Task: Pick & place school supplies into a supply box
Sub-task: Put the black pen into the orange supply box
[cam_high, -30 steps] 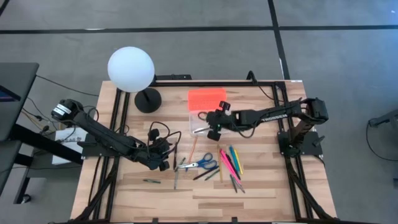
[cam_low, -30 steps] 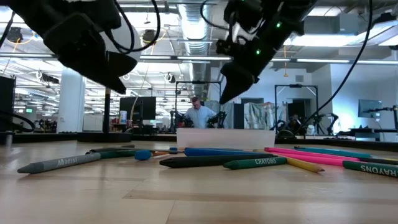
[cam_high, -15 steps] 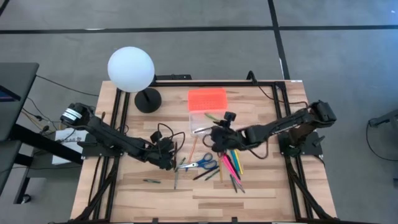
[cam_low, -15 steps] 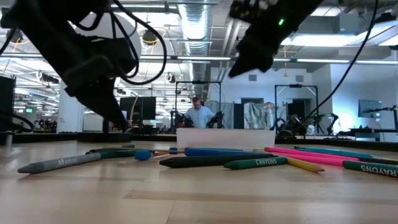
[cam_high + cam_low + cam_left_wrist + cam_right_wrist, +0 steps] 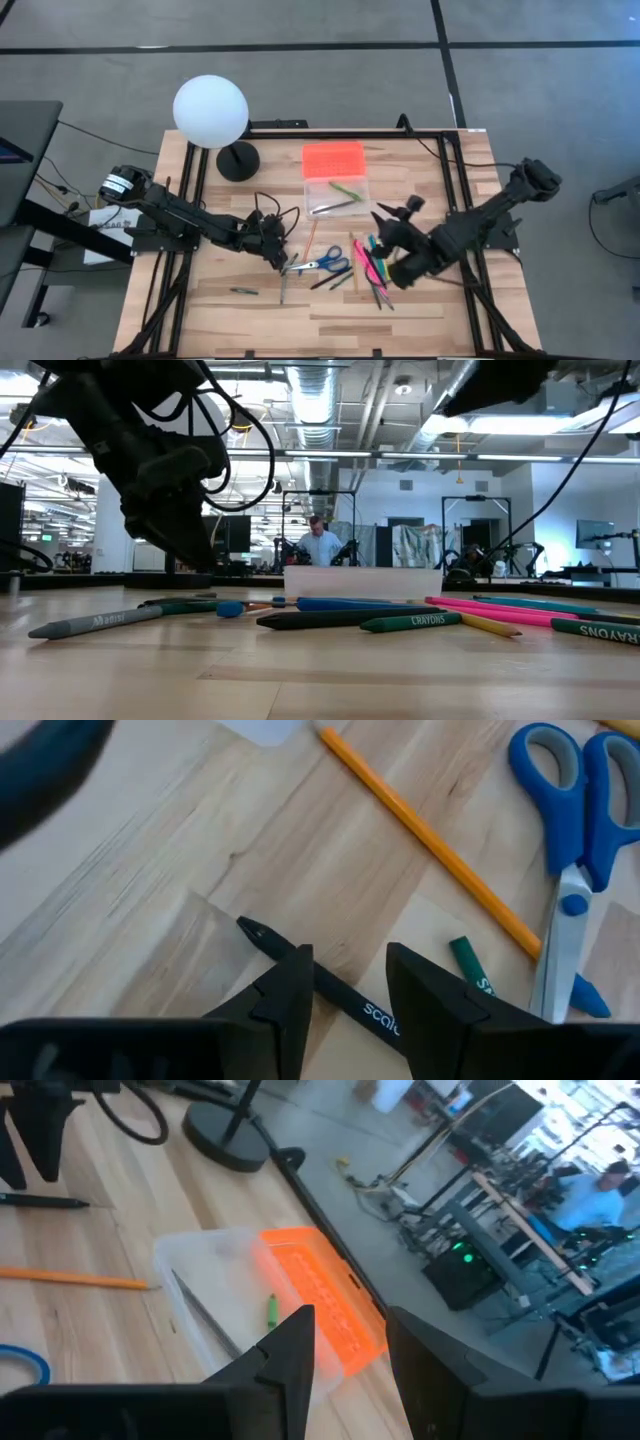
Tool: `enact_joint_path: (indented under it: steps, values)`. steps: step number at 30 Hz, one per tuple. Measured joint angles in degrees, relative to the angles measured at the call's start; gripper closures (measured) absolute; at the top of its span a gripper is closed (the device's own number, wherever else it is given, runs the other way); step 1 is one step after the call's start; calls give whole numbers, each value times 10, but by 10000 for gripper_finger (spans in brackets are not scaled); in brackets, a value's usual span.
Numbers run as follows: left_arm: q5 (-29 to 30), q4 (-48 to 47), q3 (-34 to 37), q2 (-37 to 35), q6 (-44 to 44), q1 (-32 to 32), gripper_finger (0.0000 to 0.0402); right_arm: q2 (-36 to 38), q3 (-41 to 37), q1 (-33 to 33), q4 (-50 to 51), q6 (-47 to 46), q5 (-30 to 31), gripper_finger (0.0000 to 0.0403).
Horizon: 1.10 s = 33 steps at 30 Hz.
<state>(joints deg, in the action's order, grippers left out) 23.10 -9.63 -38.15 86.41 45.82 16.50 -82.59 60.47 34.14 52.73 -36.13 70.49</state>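
The left hand (image 5: pixel 283 262) is low over the wooden counter (image 5: pixel 330 320), at the left edge of the scattered school supplies. In the left wrist view its two fingers (image 5: pixel 290 995) stand slightly apart on either side of a black pen (image 5: pixel 330 992) that lies flat on the wood; whether they are touching it cannot be told. Just beyond the pen lie an orange pencil (image 5: pixel 430 840), the blue-handled scissors (image 5: pixel 575 830) and the tip of a green crayon (image 5: pixel 468 965).

The right hand (image 5: pixel 395 235) hangs above the right side of the pile, over the pink and green pens (image 5: pixel 368 265), tilted up toward the supply box. Its fingers (image 5: pixel 290 1355) are parted with nothing between them.

The supply box (image 5: pixel 334 190) sits at the back middle of the counter, its clear base open and its orange lid (image 5: pixel 333 157) lying back behind it. Inside the base lie a green marker (image 5: pixel 347 187) and a dark pen (image 5: pixel 335 207).

The rest of the supplies lie in a loose cluster in front of the box, with one small green piece (image 5: pixel 244 291) apart on the left. A white globe lamp (image 5: pixel 210 112) stands at the back left corner. In the low view a person (image 5: pixel 320 547) shows in the room behind.
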Motion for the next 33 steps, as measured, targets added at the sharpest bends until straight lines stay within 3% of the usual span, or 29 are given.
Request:
enact_joint_path:
  steps: [6,10,17,26,33]
  values:
    - [0,-15,0,0,26,-1,255,-15,0,79,188,-251,33,284]
    - [-3,-17,0,0,35,-1,234,-31,0,127,241,-348,48,284]
    - [-22,-10,-1,22,58,0,204,-30,0,186,233,-374,60,284]
    - [-30,-3,-12,69,62,0,200,-30,-9,223,215,-374,76,284]
    - [-75,-125,-54,71,62,-1,215,-30,-46,225,177,-374,76,284]
